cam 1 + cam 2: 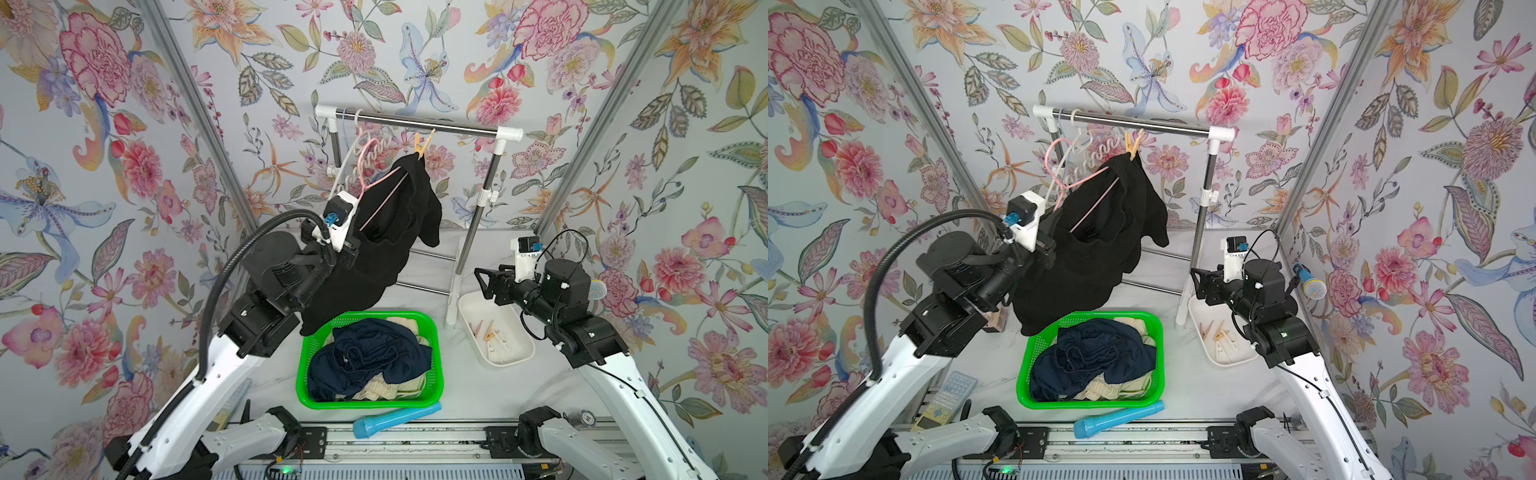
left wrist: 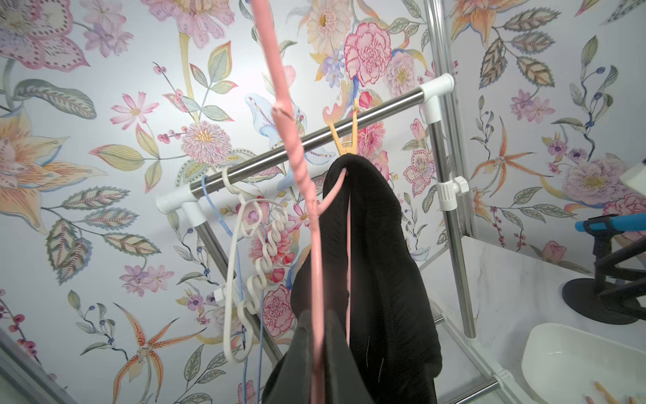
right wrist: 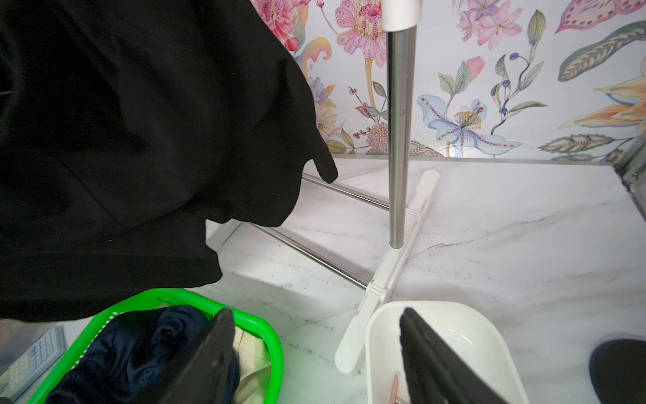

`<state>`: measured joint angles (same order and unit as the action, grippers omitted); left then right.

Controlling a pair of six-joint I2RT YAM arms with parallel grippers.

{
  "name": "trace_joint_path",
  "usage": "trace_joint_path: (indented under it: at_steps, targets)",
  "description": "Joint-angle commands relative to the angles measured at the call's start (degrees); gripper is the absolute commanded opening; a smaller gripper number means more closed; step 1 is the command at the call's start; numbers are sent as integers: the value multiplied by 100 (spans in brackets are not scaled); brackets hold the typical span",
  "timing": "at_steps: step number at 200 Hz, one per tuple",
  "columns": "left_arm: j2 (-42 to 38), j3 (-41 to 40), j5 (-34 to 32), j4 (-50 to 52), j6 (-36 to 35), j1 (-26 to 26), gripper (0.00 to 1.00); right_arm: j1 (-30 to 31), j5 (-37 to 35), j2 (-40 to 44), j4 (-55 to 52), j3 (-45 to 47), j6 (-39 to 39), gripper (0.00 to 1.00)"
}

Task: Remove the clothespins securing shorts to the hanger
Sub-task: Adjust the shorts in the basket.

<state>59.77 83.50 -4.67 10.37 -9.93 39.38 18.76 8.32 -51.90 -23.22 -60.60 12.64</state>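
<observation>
Left gripper point(image 2: 320, 314) clamping pink hanger point(image 2: 295, 140); yellow clothespin point(image 1: 423, 145) pinching black shorts point(image 1: 386, 249) at their 12 o'clock. Right gripper point(image 3: 316, 311) gaping wide, empty, hovering over white tray point(image 1: 519, 357).

you've got bright, even light everywhere; shadows on the white marble-look tabletop point(image 3: 489, 245) are faint and soft. the black fabric shorts point(image 1: 374, 249) crush to near-flat black, so the folds barely read. in the left wrist view a washed-out hot spot sits on the floral wallpaper point(image 2: 223, 87), a glare stripe runs along the steel rail point(image 2: 384, 110), and the pink wire hanger point(image 2: 316, 280) goes soft up close. the right gripper point(image 3: 314, 314) shows slightly blurry black fingers point(image 3: 206, 367). both top views look wide-angle and a bit soft.
</observation>
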Motion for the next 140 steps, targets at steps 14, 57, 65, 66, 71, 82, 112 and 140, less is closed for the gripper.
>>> trace_joint_path:
  at_steps: [14, 57, 65, 66, 71, 82, 112, 140]
  targets:
    - [-794, 259, 458, 325, -91, -18, 0, -72, 344, 97, 98, 39, -23, 91]
    - [-1310, 424, 954, 931, 96, -18, 0, -91, 671, 93, 183, 9, 15, 98]
    - [-1335, 492, 1055, 998, 81, -18, 0, -85, 692, 96, 178, 0, 11, 98]
    - [-1340, 501, 1060, 1009, 76, -18, 0, -88, 690, 94, 178, -2, 10, 98]
    - [-1361, 550, 1068, 1032, 58, -18, 0, -89, 699, 104, 178, -4, 33, 98]
    - [-1365, 677, 1022, 1077, 24, -18, 0, -86, 708, 117, 178, 2, 60, 98]
    - [-1345, 1071, 1207, 1333, -116, -18, 0, -76, 739, 213, 200, 7, 136, 99]
    - [-1474, 1184, 1267, 1447, -184, -17, 0, -83, 684, 320, 195, -30, 145, 100]
